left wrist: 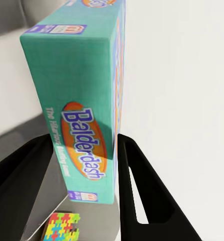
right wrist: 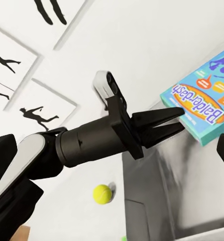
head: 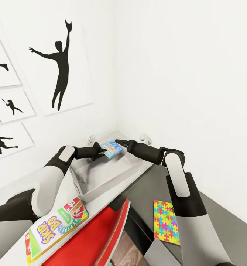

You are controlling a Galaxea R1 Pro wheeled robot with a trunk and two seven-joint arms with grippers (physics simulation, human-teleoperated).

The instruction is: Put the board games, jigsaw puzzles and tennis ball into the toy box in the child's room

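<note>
My left gripper [head: 104, 150] is shut on the light blue "Balderdash" board game [head: 112, 149], which hangs tilted over the far end of the grey toy box [head: 101, 192] on the pale table [head: 141, 167]. In the left wrist view the box [left wrist: 82, 100] stands on edge between the dark fingers [left wrist: 142, 191]. My right gripper [head: 118, 141] is open just beside the box's far edge, not gripping it. The "SKIP BO" board game [head: 57, 229] lies on the table's near end. A jigsaw puzzle [head: 166, 221] rests on the lower dark desk. The tennis ball [right wrist: 102, 194] sits on the table beside the toy box [right wrist: 157, 201].
A red chair [head: 93, 236] stands tucked against the table's front edge, between the table and the dark desk [head: 212, 207]. White walls meet in a corner right behind the table. Black silhouette pictures [head: 60, 55] hang on the left wall.
</note>
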